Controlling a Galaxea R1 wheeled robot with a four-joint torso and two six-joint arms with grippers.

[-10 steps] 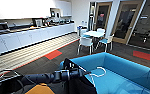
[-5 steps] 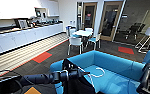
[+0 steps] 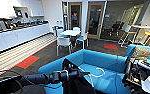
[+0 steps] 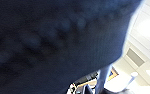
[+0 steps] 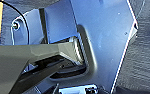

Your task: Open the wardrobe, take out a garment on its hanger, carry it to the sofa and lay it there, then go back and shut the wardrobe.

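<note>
- the left gripper [image 3: 74, 72] is reaching out over the near edge of the sofa [image 3: 101, 62], pinching the hanger [image 3: 96, 73].
- the garment [image 3: 73, 85] is hanging dark below the left arm, in front of the blue seat.
- the right gripper's fingers: cannot tell.
- white chairs [image 3: 64, 42] are standing around a small table [image 3: 70, 32] beyond.

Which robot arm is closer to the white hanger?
The left. The left arm reaches in from the left of the head view, ending right by the white hanger and the dark garment over the blue sofa. The right arm sits off to its right.
</note>
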